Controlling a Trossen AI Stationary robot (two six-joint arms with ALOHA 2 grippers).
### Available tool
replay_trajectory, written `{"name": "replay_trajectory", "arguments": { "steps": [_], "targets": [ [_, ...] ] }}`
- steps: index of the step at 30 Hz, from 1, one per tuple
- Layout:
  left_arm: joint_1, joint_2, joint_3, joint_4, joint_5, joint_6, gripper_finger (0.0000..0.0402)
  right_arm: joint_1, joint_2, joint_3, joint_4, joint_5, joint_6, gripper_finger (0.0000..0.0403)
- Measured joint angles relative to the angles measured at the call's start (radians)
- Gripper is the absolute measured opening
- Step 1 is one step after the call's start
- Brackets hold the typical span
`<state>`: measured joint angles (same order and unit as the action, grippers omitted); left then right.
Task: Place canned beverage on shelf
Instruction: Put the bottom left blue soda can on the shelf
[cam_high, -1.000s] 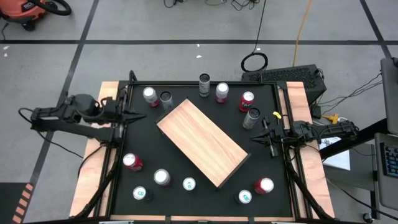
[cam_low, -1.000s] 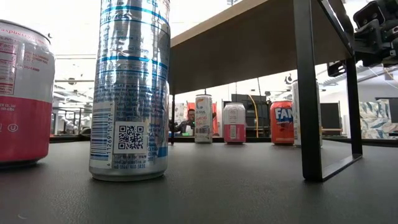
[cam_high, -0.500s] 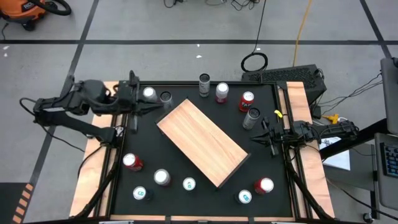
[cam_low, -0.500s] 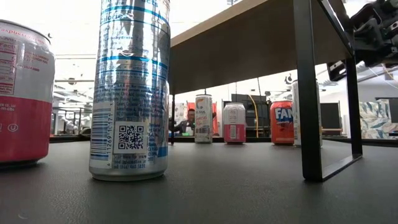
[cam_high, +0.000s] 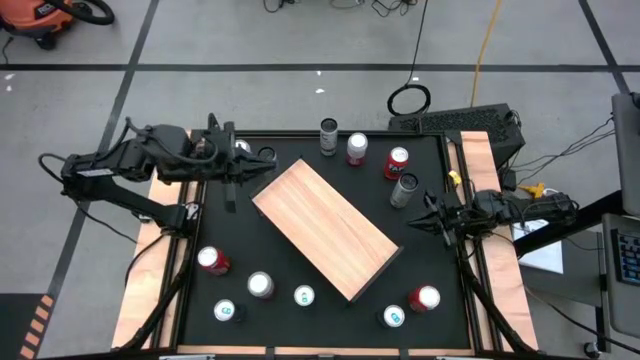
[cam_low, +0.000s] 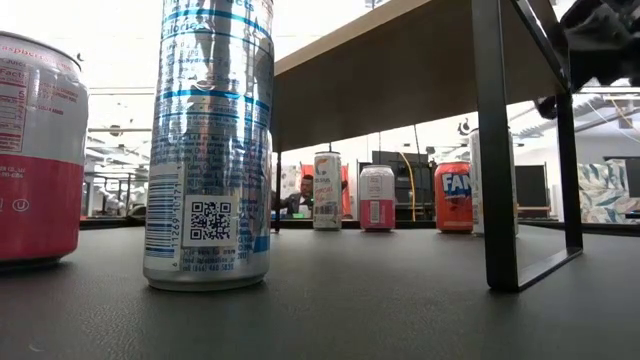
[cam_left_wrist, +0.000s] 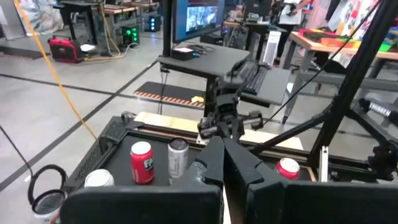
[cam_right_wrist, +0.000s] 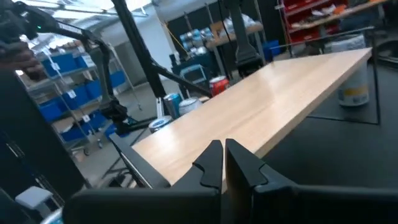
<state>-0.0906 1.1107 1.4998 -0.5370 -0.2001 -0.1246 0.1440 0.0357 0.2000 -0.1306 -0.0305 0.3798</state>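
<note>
The shelf (cam_high: 325, 230), a pale wooden slab, stands slantwise mid-table on black legs (cam_low: 495, 150). Several cans stand upright on the black table around it: a far row with a red can (cam_high: 397, 162) and a grey can (cam_high: 404, 190), and a near row with a silver can (cam_high: 260, 285). My left gripper (cam_high: 266, 166) hangs shut above the far-left cans, holding nothing. My right gripper (cam_high: 413, 221) is shut and empty at the table's right edge, beside the shelf. In its wrist view the shut fingers (cam_right_wrist: 224, 163) point across the shelf top (cam_right_wrist: 267, 112).
Wooden strips (cam_high: 155, 270) edge the black table. Two cans (cam_high: 240, 150) stand under my left gripper. A tall silver-blue can (cam_low: 210, 140) and a pink can (cam_low: 35, 150) stand by the near edge. A person (cam_low: 300, 195) sits in the room beyond the table.
My left gripper has risen and swung from the table's left edge toward the far edge and inward, over the far-left cans, staying shut. My right gripper has lifted a little and rolled at the right edge. No can has moved.
</note>
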Motion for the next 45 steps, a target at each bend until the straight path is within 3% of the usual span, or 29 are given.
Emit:
{"name": "replay_trajectory", "arguments": {
  "steps": [8, 22, 37, 45],
  "targets": [
    [-0.001, -0.013, 0.0, 0.007, -0.003, 0.0, 0.0, 0.0, 0.146, 0.304, -0.286, 0.002, -0.085, 0.0],
    [-0.001, -0.013, 0.0, 0.004, -0.011, 0.0, 0.0, 0.0, 0.454, 0.703, -0.438, 0.0, -0.157, 0.0],
    [-0.001, -0.013, 0.0, 0.002, 0.012, -0.001, 0.0, 0.0, 0.828, 1.224, -0.701, 0.009, -0.164, 0.0],
    [-0.002, -0.013, -0.001, 0.002, 0.013, -0.002, 0.0, 0.0, 0.975, 1.382, -0.73, 0.011, -0.127, 0.0]
  ]
}}
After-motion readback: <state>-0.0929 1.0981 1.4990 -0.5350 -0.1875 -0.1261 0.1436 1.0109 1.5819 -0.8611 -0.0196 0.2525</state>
